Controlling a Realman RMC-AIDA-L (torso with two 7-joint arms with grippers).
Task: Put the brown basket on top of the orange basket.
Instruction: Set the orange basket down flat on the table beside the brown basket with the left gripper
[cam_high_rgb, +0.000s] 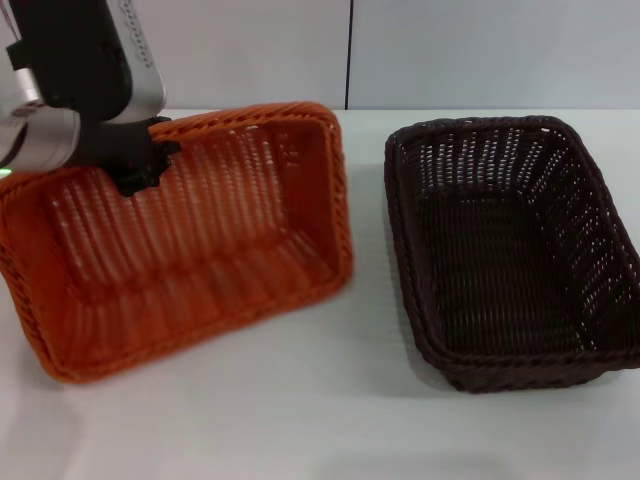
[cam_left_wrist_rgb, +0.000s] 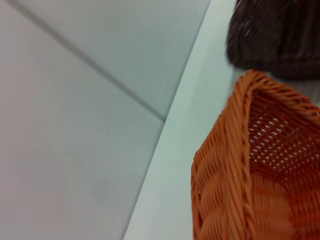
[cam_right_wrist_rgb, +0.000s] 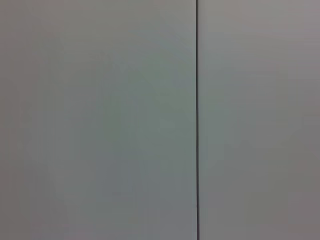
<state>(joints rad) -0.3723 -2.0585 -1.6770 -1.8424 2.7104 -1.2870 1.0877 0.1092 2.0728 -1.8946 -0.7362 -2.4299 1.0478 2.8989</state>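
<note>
The orange basket (cam_high_rgb: 200, 250) is on the left of the white table, tilted up with its opening facing me. My left gripper (cam_high_rgb: 148, 160) is shut on its far rim and holds that side raised. The left wrist view shows a corner of the orange basket (cam_left_wrist_rgb: 260, 175) close up. The brown basket (cam_high_rgb: 510, 250) sits flat and upright on the right of the table, a narrow gap away from the orange one. It also shows beyond the orange rim in the left wrist view (cam_left_wrist_rgb: 275, 35). The right gripper is out of view.
The white table (cam_high_rgb: 330, 410) runs back to a grey panelled wall (cam_high_rgb: 450, 50) with a vertical seam. The right wrist view shows only that wall (cam_right_wrist_rgb: 100, 120).
</note>
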